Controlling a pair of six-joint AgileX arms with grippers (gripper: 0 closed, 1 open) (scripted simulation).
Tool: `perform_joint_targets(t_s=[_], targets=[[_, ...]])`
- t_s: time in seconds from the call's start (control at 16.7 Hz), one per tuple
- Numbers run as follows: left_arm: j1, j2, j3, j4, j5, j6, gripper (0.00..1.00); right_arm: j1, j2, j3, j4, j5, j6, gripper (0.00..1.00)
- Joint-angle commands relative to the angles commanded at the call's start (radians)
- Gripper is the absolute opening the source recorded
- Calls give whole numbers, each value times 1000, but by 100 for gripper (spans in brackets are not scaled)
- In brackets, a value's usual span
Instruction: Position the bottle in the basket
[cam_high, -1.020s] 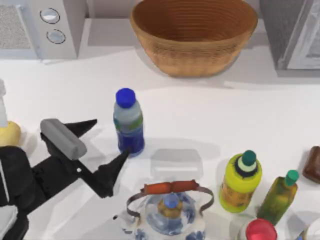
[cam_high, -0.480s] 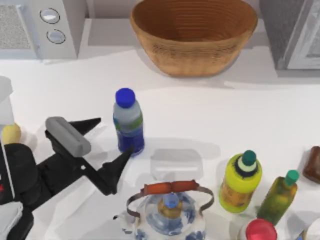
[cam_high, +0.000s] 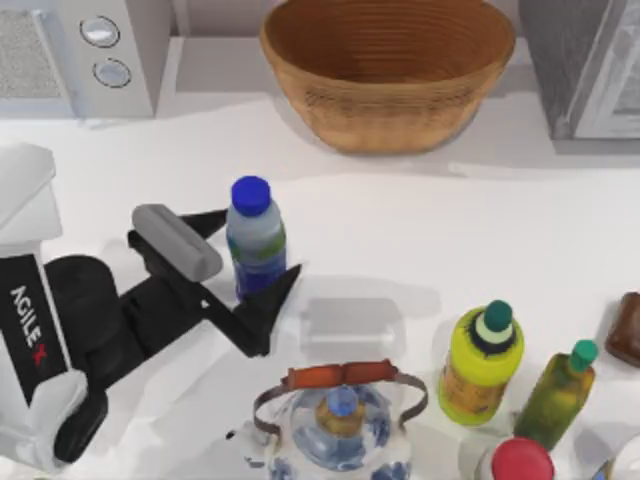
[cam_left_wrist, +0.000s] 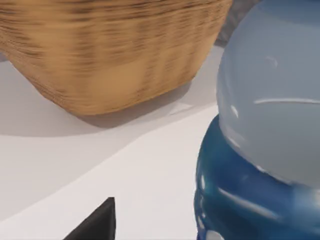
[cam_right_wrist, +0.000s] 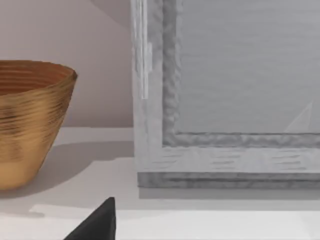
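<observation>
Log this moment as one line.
left hand: open, straddling bottle | bottle: upright on table | basket: empty

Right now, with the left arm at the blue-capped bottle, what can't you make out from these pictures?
- Bottle base: top view, hidden behind the left tool.
- Bottle cap: left wrist view, cut off by the frame edge.
- Whether the fingers touch the bottle: unclear from above.
- Basket far rim: top view, cut off by the edge.
- Right tool: right wrist view, one dark tip.

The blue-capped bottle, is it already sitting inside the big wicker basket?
No: in the top view the bottle stands upright on the white table, between the open fingers of the left tool, apart from the basket.
</observation>
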Motion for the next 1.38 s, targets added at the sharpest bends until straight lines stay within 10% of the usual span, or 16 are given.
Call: perform_joint_targets(t_s=[0.6, 1.38], targets=[[-41, 12, 72, -57, -40, -6, 100, 0, 0, 0, 0, 0, 0, 100], [-41, 12, 72, -57, -40, -6, 2, 0, 0, 0, 0, 0, 0, 100]])
